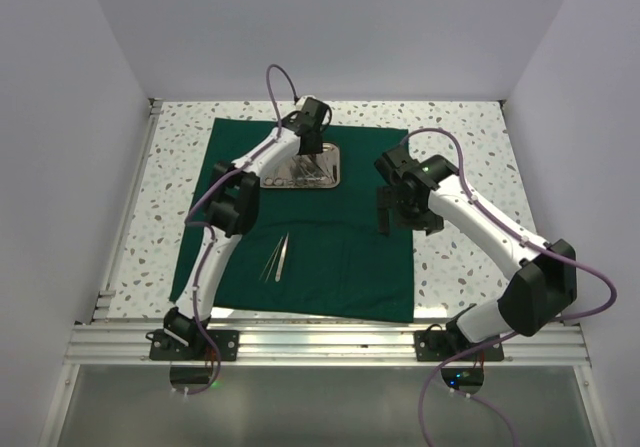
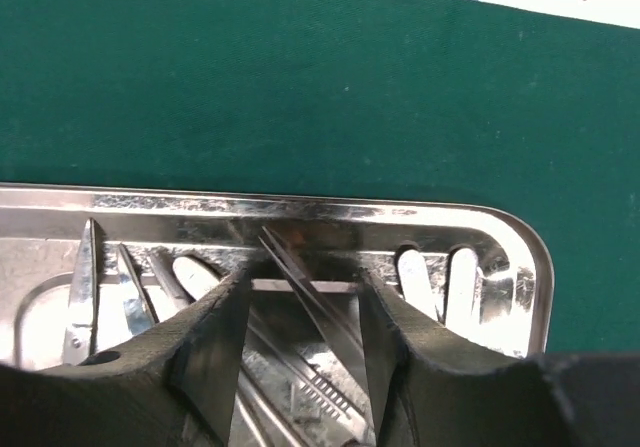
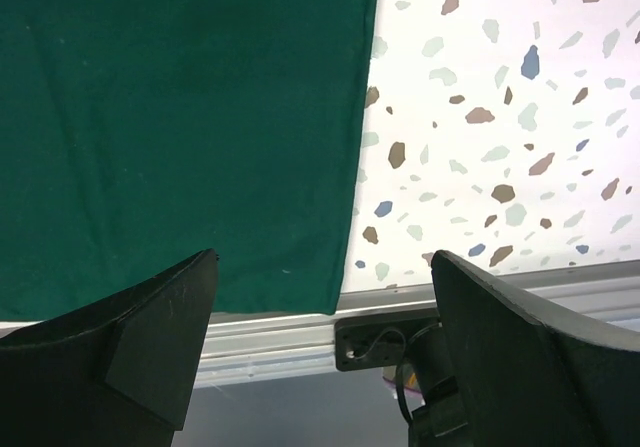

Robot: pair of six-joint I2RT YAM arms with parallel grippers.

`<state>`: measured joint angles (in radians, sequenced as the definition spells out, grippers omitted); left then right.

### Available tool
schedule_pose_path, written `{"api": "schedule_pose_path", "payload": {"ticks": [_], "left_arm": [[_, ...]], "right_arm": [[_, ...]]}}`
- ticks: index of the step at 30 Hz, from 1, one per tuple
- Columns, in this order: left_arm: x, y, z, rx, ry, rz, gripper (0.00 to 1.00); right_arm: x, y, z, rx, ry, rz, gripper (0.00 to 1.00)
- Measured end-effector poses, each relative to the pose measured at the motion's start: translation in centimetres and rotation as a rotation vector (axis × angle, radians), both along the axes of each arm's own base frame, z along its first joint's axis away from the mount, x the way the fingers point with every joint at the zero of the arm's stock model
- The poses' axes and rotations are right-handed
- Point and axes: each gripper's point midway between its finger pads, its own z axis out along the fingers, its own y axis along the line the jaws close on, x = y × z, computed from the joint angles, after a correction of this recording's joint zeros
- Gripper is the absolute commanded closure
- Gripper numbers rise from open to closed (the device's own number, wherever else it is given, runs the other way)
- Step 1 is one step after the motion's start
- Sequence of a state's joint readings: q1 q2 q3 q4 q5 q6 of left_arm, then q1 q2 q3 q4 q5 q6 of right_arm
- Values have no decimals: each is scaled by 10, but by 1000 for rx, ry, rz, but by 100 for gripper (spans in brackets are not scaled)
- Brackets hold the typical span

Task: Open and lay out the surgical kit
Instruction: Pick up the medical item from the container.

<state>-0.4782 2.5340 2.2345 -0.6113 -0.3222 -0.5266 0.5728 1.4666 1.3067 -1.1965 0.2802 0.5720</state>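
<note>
Now my left claw, fingers apart, straddles a slim silver instrument in the shiny rectangular steel tray, apparently to lift it

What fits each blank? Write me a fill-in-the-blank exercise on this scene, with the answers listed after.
1. The steel tray sits on the ____ cloth.
2. The left hand reaches into the tray, while the right hand hovers open, holding ____.
3. A pair of tweezers lies on the cloth, ____ the tray.

Missing words: green; nothing; outside.
</note>
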Motion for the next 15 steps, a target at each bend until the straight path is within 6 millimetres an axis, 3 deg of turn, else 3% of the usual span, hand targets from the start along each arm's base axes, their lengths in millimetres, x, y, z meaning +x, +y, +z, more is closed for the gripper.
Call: {"api": "schedule_pose_path", "payload": {"ticks": [2,3,8,15], "left_arm": [[3,-2,-3,-3,-7,-4,59],[4,-2,-3,-3,-14,-5,69],[8,-7,-4,-19,-25,-21,98],[9,-16,-1,-64,-23,-54,100]], "right_arm": [[-1,-1,0,-4,4,5,8],[-1,-1,-1,-7,7,8,8],[1,-1,-4,-24,26,22,8],[5,0,-4,-32,21,38,7]]}}
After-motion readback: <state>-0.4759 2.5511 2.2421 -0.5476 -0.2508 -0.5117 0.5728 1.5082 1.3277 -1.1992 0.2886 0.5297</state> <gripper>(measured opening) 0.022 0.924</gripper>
